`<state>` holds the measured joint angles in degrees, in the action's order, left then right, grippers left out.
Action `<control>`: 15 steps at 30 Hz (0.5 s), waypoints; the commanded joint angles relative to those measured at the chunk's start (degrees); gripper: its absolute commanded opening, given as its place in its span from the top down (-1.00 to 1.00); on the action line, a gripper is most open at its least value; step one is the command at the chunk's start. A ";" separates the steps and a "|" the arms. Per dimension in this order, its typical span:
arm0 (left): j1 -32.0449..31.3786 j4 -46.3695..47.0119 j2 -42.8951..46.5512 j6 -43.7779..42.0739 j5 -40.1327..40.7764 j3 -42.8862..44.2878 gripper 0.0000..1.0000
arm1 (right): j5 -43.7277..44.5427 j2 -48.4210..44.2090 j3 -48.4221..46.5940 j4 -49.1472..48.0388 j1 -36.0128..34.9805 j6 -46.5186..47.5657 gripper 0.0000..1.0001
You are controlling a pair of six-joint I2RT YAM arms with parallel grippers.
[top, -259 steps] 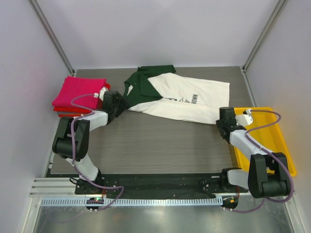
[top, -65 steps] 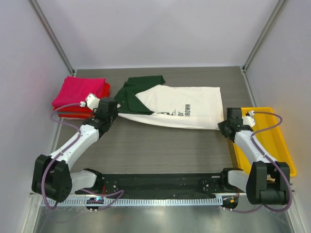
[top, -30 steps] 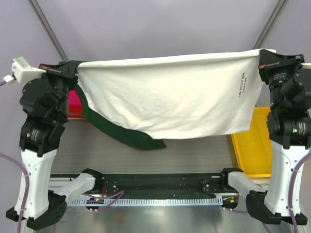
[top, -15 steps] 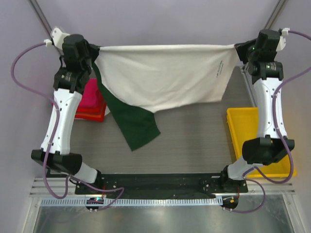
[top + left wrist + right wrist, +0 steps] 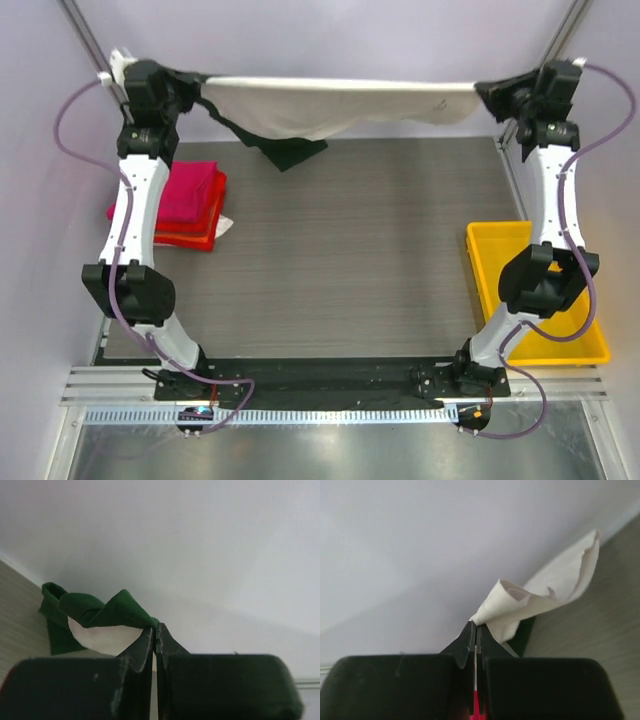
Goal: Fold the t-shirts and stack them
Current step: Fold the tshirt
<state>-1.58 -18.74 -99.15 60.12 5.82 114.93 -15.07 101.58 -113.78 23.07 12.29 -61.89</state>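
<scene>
The cream-white t-shirt with dark green parts hangs stretched between both arms along the far edge of the table. My left gripper is shut on its green end; the jaws pinch the cloth at the tips. My right gripper is shut on the cream corner, with the cloth pinched at its tips. A green flap droops below the left part. The folded magenta-pink t-shirt lies on a folded red one at the table's left edge.
A yellow tray stands along the right edge, partly behind the right arm. Pale walls close in at the back and both sides, and the arms reach up near the back corners. The grey wood-grain table lies below the hanging shirt.
Both arms have lifted the shirt off the table and swung it toward the far wall. It now hangs as a narrow band, with the green flap drawn up and back.
</scene>
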 commanded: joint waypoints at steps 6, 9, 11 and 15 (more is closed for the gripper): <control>3.78 14.78 14.66 1.84 -2.49 -36.02 0.99 | 0.30 -10.43 29.02 -8.57 4.14 2.82 0.98; 3.69 18.47 20.82 2.81 -1.87 -50.53 0.99 | 0.48 -14.91 41.15 -10.67 4.58 3.88 0.98; 3.69 21.81 23.73 2.99 -2.13 -56.90 0.99 | 0.04 -17.63 49.68 -12.16 5.19 5.19 0.98; 3.61 25.07 30.23 2.20 -3.54 -73.05 0.99 | -0.22 -22.63 61.90 -13.66 6.77 8.53 0.98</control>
<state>0.45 -2.94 -73.58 62.83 0.21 48.73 -17.45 83.96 -57.01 15.57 16.82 -57.23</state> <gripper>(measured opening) 0.007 0.026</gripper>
